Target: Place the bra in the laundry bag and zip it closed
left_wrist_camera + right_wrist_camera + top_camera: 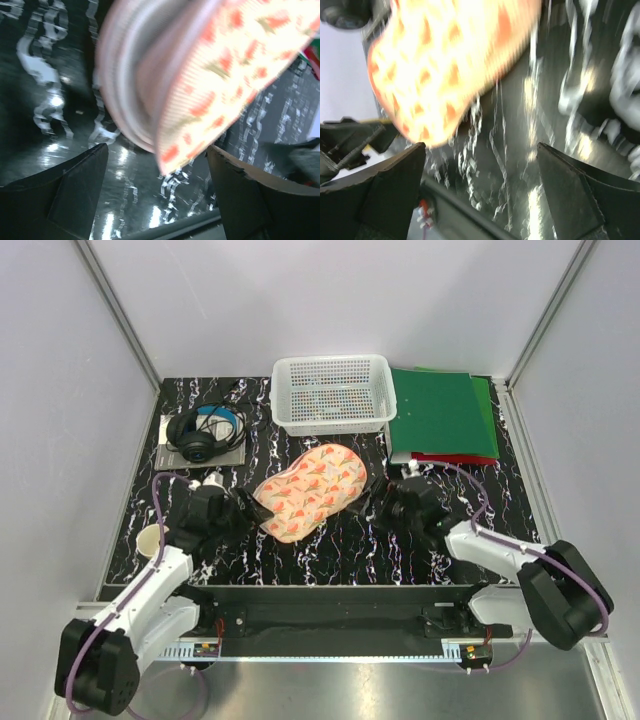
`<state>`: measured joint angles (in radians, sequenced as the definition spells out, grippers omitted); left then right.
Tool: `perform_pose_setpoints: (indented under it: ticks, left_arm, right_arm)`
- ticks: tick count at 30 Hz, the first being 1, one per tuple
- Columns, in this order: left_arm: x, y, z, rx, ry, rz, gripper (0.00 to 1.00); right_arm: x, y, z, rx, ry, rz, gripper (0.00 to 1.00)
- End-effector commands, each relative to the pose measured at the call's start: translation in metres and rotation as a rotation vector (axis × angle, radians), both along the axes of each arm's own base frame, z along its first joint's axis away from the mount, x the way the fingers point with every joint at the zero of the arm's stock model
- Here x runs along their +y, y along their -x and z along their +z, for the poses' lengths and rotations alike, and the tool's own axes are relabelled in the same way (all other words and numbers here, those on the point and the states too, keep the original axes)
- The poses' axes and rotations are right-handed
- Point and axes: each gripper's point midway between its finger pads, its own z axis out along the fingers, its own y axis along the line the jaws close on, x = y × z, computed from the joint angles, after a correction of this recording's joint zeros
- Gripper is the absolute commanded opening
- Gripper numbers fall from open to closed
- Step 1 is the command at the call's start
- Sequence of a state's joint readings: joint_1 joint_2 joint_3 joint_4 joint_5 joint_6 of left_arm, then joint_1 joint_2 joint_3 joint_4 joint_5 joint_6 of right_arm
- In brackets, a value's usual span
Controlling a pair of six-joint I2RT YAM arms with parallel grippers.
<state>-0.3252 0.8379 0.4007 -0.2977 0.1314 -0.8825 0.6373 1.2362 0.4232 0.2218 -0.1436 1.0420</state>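
**Laundry bag**: peach with a red-pink print. It lies slantwise at the middle of the table, one end just short of the white basket at the far edge and the other pointing toward the near left corner. The two shells stand apart along the left side. The pink zip edge shows at the near-left end, and the zip is not run fully home.

**Bra**: not seen anywhere on the table. It is presumably inside the bag, though I can't confirm that.

**Left gripper**: fingers spread wide with nothing pinched, sitting at the bag's near-left end.

**Right gripper**: fingers also spread wide and empty, just off the bag's right flank.

**Also present**: headphones at the far left corner, green folders at the far right corner, and a cup by the left edge.

**Hazards, as I judge them**:
- With neither arm gripping the bag, the shells could spring further apart.
- If a strap is caught in the teeth, it would jam any further pull.
- A wide finger brushing the light case could push it against the basket.
- The left arm swinging out could topple the cup.
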Motion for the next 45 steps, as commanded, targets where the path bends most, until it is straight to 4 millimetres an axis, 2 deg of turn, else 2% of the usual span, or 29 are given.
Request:
perform_pose_setpoints:
  ticks: [1, 3, 4, 5, 6, 7, 8, 9, 11, 12, 16, 17, 19, 20, 23, 24, 27, 30, 32, 34, 35, 37, 38, 39, 40, 41, 43, 44, 45]
  left_arm:
    - [0.009, -0.017, 0.011, -0.034, -0.010, -0.043, 0.84]
    - [0.018, -0.025, 0.006, -0.027, -0.013, -0.020, 0.85]
    - [0.017, -0.032, 0.010, -0.063, 0.012, -0.041, 0.87]
    - [0.016, -0.034, 0.006, -0.052, 0.027, -0.054, 0.88]
    - [0.014, -0.040, 0.009, -0.077, 0.042, -0.067, 0.88]
    - [0.013, -0.042, 0.009, -0.081, 0.059, -0.081, 0.89]
    - [0.013, -0.044, 0.004, -0.068, 0.061, -0.086, 0.90]
    - [0.014, -0.049, 0.004, -0.079, 0.061, -0.087, 0.91]
    - [0.014, -0.054, -0.001, -0.063, 0.066, -0.096, 0.91]
    - [0.015, -0.057, -0.003, -0.063, 0.067, -0.094, 0.90]
    - [0.015, -0.068, -0.011, -0.021, 0.073, -0.094, 0.83]
    - [0.016, -0.073, -0.009, -0.028, 0.065, -0.090, 0.77]
    - [0.020, -0.076, -0.018, 0.008, 0.042, -0.084, 0.67]
    - [0.020, -0.078, -0.021, 0.018, 0.038, -0.083, 0.55]
    - [0.018, -0.080, -0.033, 0.068, 0.057, -0.074, 0.36]
    - [0.017, -0.083, -0.035, 0.073, 0.062, -0.074, 0.27]
    - [0.014, -0.081, -0.048, 0.121, 0.068, -0.088, 0.16]
    - [0.015, -0.078, -0.055, 0.138, 0.050, -0.087, 0.10]
    - [0.010, -0.074, -0.058, 0.144, 0.036, -0.100, 0.07]
    - [0.005, -0.072, -0.064, 0.154, 0.011, -0.120, 0.05]
    - [0.001, -0.074, -0.064, 0.153, 0.009, -0.128, 0.04]
    - [-0.007, -0.070, -0.070, 0.179, 0.007, -0.150, 0.03]
    - [-0.010, -0.072, -0.071, 0.183, 0.011, -0.156, 0.01]
    - [-0.012, -0.071, -0.072, 0.189, 0.014, -0.159, 0.00]
    - [-0.013, -0.070, -0.074, 0.204, 0.021, -0.158, 0.00]
    - [-0.015, -0.072, -0.073, 0.189, 0.029, -0.159, 0.00]
    - [-0.021, -0.073, -0.070, 0.185, 0.050, -0.172, 0.00]
    - [-0.024, -0.073, -0.069, 0.185, 0.056, -0.182, 0.00]
    - [-0.029, -0.075, -0.066, 0.178, 0.062, -0.195, 0.00]
  right_arm:
    - [-0.018, -0.045, 0.028, -0.172, 0.159, 0.131, 1.00]
    - [-0.027, -0.064, 0.022, -0.188, 0.199, 0.167, 1.00]
    - [-0.023, -0.076, 0.033, -0.206, 0.195, 0.192, 1.00]
    - [-0.028, -0.085, 0.019, -0.188, 0.220, 0.214, 1.00]
    - [-0.022, -0.099, 0.028, -0.211, 0.208, 0.229, 1.00]
    - [-0.017, -0.102, 0.028, -0.203, 0.183, 0.264, 1.00]
    - [-0.016, -0.107, 0.010, -0.165, 0.186, 0.290, 1.00]
    - [-0.011, -0.118, 0.016, -0.174, 0.172, 0.302, 1.00]
    - [-0.007, -0.122, 0.000, -0.135, 0.172, 0.333, 1.00]
    - [-0.007, -0.129, 0.000, -0.140, 0.182, 0.329, 1.00]
    - [-0.019, -0.132, -0.017, -0.124, 0.281, 0.333, 1.00]
    - [-0.021, -0.132, -0.020, -0.122, 0.298, 0.338, 1.00]
    - [-0.024, -0.133, -0.023, -0.116, 0.332, 0.354, 1.00]
    - [-0.024, -0.134, -0.027, -0.107, 0.334, 0.361, 1.00]
    - [-0.012, -0.135, -0.026, -0.106, 0.283, 0.406, 1.00]
    - [-0.009, -0.140, -0.022, -0.114, 0.273, 0.406, 1.00]
    - [-0.004, -0.143, -0.024, -0.092, 0.240, 0.397, 1.00]
    - [-0.003, -0.141, -0.023, -0.079, 0.211, 0.363, 1.00]
    - [-0.008, -0.140, -0.019, -0.064, 0.217, 0.308, 0.95]
    - [-0.016, -0.131, -0.024, -0.016, 0.222, 0.248, 0.93]
    - [-0.018, -0.127, -0.012, -0.028, 0.210, 0.225, 0.97]
    - [-0.022, -0.107, -0.017, 0.036, 0.178, 0.181, 1.00]
    - [-0.024, -0.102, -0.004, 0.026, 0.155, 0.158, 1.00]
    - [-0.024, -0.088, -0.010, 0.050, 0.141, 0.155, 1.00]
    - [-0.021, -0.082, -0.005, 0.058, 0.110, 0.138, 1.00]
    - [-0.019, -0.076, 0.008, 0.028, 0.096, 0.132, 1.00]
    - [-0.007, -0.065, 0.017, -0.013, 0.073, 0.114, 0.99]
    - [-0.002, -0.062, 0.031, -0.055, 0.052, 0.107, 1.00]
    - [-0.001, -0.059, 0.034, -0.076, 0.041, 0.092, 0.99]
